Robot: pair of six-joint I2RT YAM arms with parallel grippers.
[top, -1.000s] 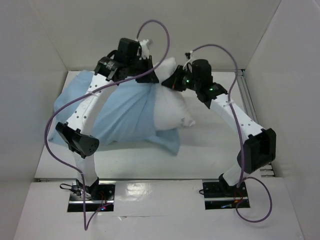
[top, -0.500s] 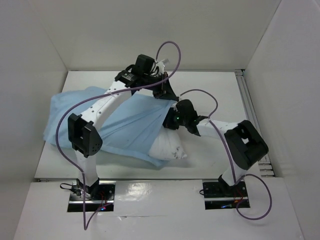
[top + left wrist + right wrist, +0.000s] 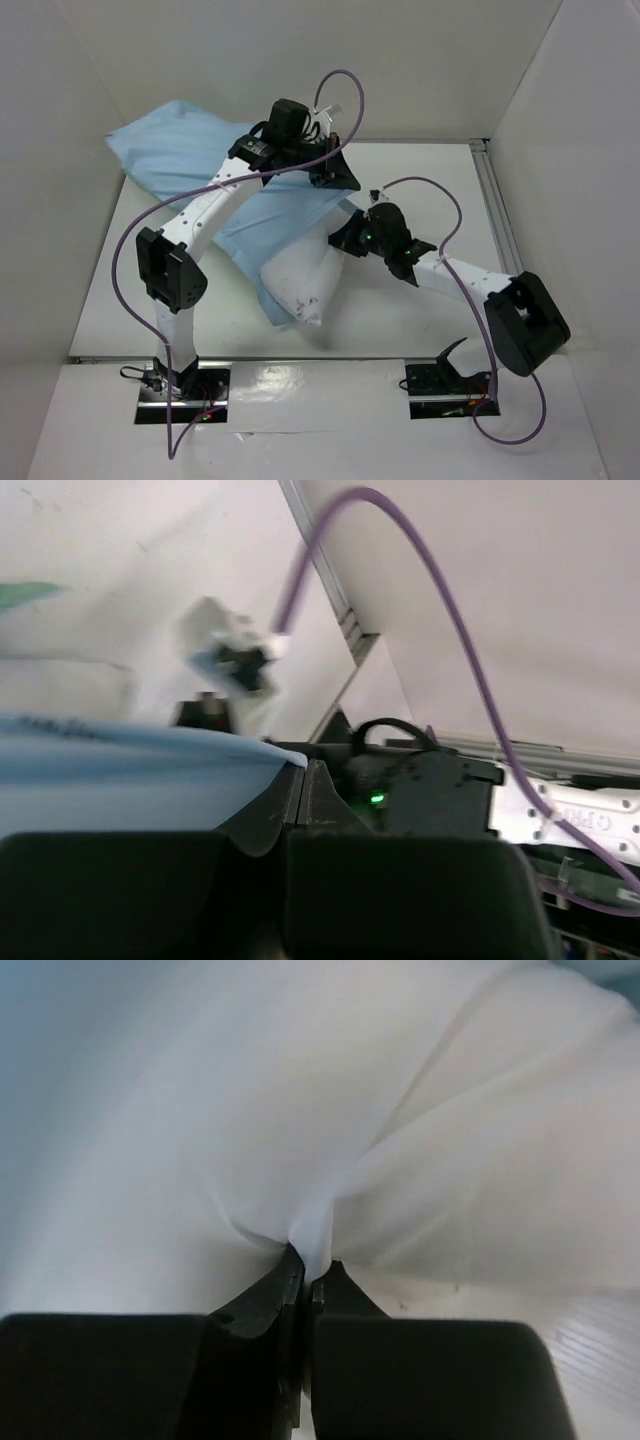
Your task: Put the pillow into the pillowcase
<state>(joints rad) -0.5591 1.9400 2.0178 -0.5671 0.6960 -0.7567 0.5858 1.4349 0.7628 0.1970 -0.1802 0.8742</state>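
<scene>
Stuffing seems in hand: left pincer (image 3: 303,770) clamps the pillowcase (image 3: 180,140), right pincer (image 3: 310,1260) clamps the pillow (image 3: 300,285); next, probably push it deeper.

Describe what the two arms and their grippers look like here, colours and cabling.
Both arms match. The left arm and right arm have white links dotted with small dark holes, joined by chunky black joint housings. A purple cable loops along each. The left gripper and right gripper have black, blocky jaws. A green light glows by the right wrist.
</scene>
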